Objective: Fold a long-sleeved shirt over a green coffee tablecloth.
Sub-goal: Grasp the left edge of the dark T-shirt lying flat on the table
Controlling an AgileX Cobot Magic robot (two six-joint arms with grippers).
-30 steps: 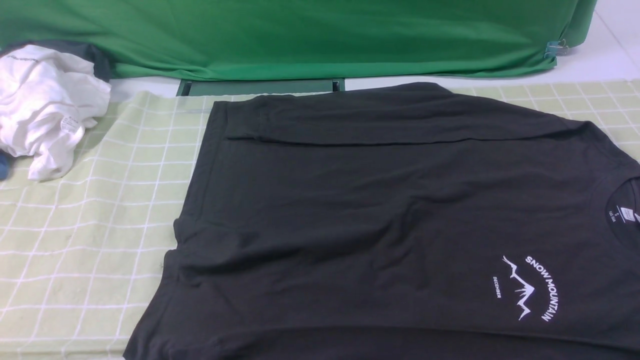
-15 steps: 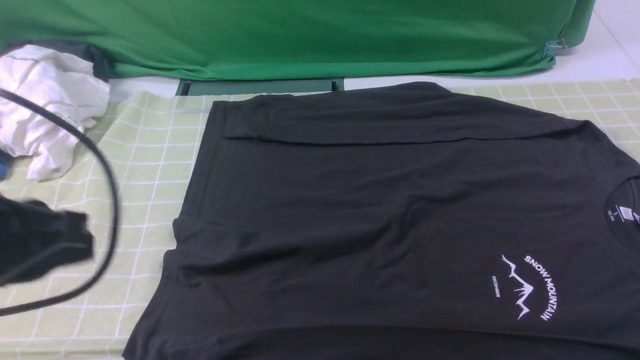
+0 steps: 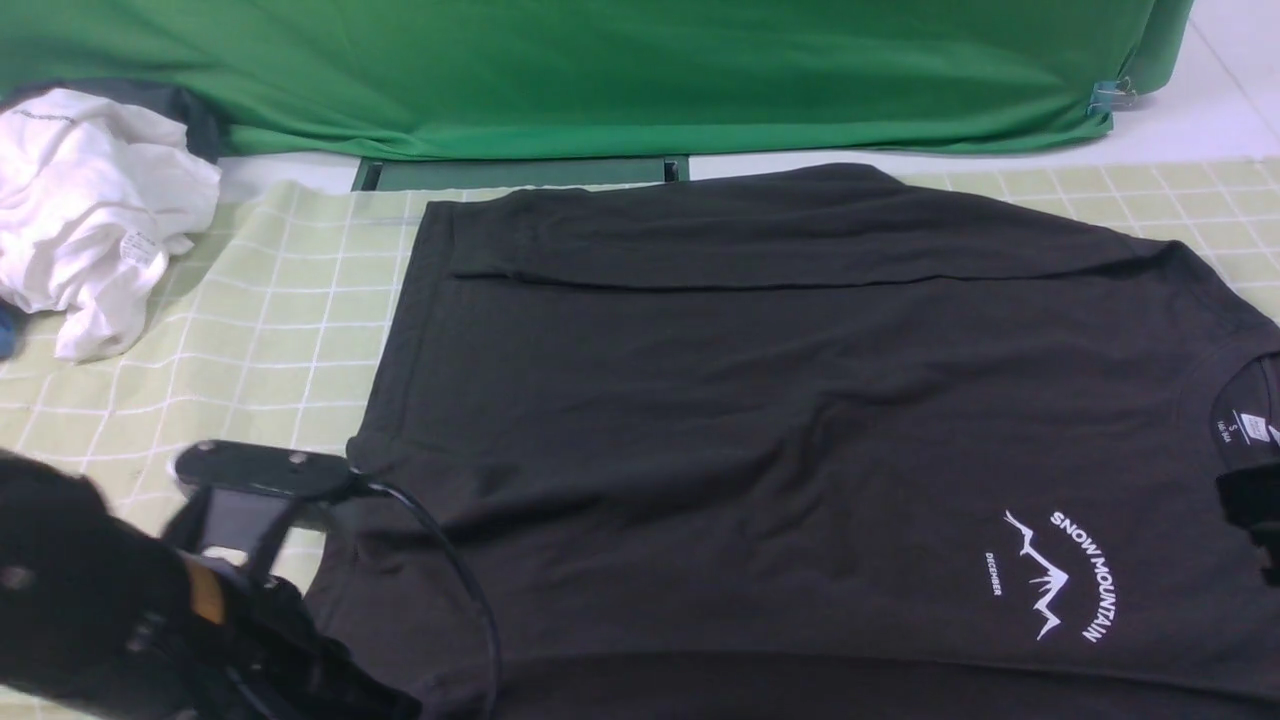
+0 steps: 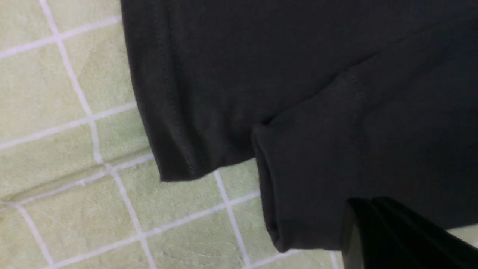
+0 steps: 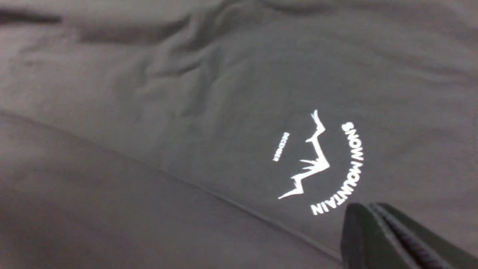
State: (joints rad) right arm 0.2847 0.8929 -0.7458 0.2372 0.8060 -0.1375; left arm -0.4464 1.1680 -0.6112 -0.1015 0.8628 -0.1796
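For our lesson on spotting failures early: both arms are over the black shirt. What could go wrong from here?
1. The left fingers and right fingers are shut. Lowered like this, they would likely shove the long-sleeved shirt into wrinkles, not pinch it.
2. Near the shirt's edge, a pinch could also catch the green coffee tablecloth.
3. The left arm's cable loops over the shirt and may drag it.

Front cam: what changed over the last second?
Left arm swung in from the left, down to the near-left hem corner of the long-sleeved shirt; right arm just entered at the right edge. No grasp visible. Shirt, white garment, green coffee tablecloth unmoved.
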